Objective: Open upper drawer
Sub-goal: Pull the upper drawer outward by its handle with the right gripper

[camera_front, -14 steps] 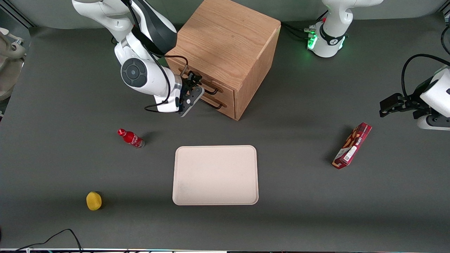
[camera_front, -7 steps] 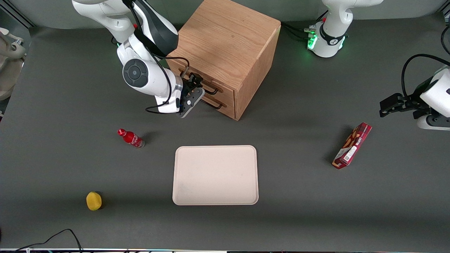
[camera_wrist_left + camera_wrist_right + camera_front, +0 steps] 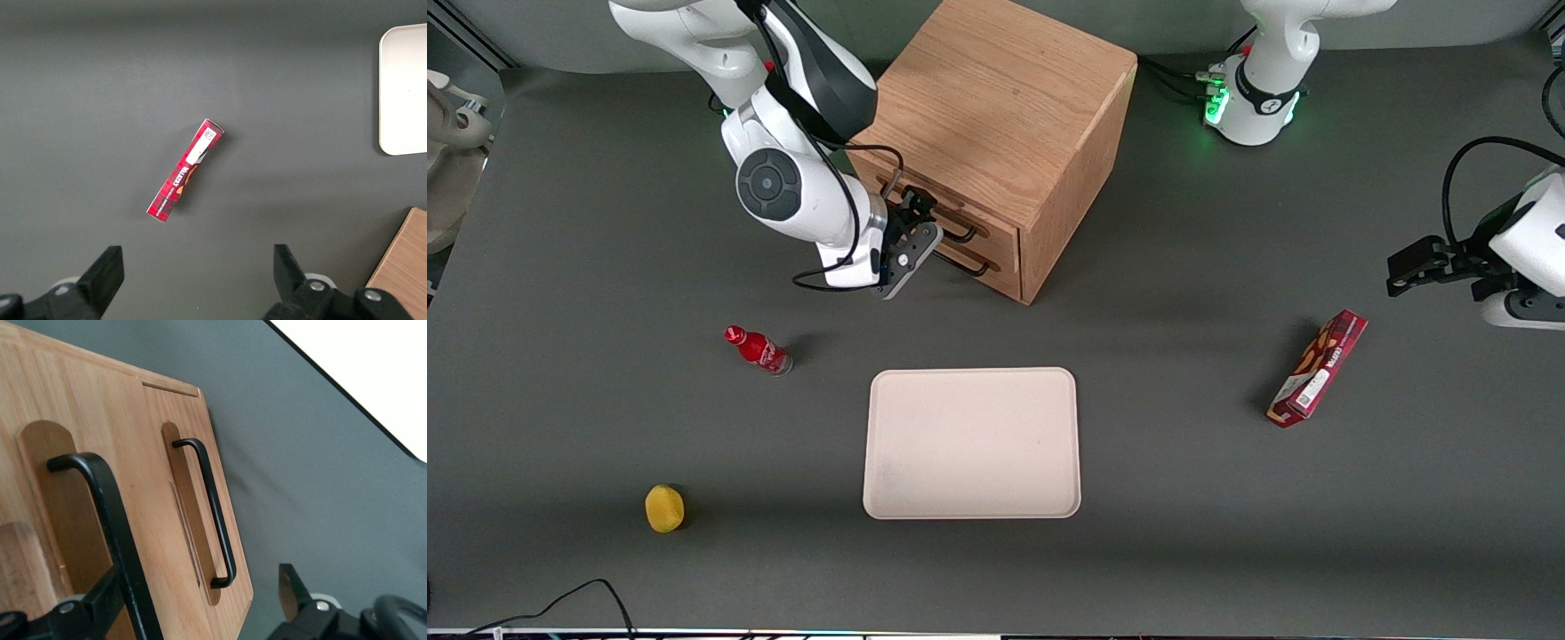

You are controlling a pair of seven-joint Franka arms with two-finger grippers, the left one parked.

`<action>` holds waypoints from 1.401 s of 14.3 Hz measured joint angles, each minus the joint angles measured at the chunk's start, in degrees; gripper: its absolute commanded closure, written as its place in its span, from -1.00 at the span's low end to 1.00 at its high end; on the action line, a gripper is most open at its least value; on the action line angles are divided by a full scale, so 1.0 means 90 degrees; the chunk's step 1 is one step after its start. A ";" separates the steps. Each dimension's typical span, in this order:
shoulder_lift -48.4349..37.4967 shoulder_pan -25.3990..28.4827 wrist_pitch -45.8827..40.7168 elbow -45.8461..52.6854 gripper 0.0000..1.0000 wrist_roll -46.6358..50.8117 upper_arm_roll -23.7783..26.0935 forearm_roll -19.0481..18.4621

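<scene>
Oak cabinet [image 3: 996, 116], farther from the front camera than beige tray [image 3: 971, 443]. Upper drawer [image 3: 925, 209], topmost in cabinet front, seemingly shut. Gripper [image 3: 911, 233] at its black handle [image 3: 110, 520], fingers parted astride the bar.

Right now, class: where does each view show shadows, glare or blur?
Front view: even light, soft shadows beside the snack box and red bottle; green glow on the parked arm's base. Right wrist view: the tray is glared white; the gripper at the upper drawer's handle looks sharp. Left wrist view: sharp, flat light.
</scene>
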 measured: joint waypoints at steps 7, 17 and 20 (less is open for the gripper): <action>0.0001 -0.0025 0.0013 0.0000 -1.00 -0.0280 -0.0213 -0.0146; 0.0097 -0.0067 0.0056 0.0242 -1.00 -0.0922 -0.0839 -0.0171; 0.0273 -0.0068 0.0056 0.0464 -1.00 -0.1075 -0.1011 -0.0216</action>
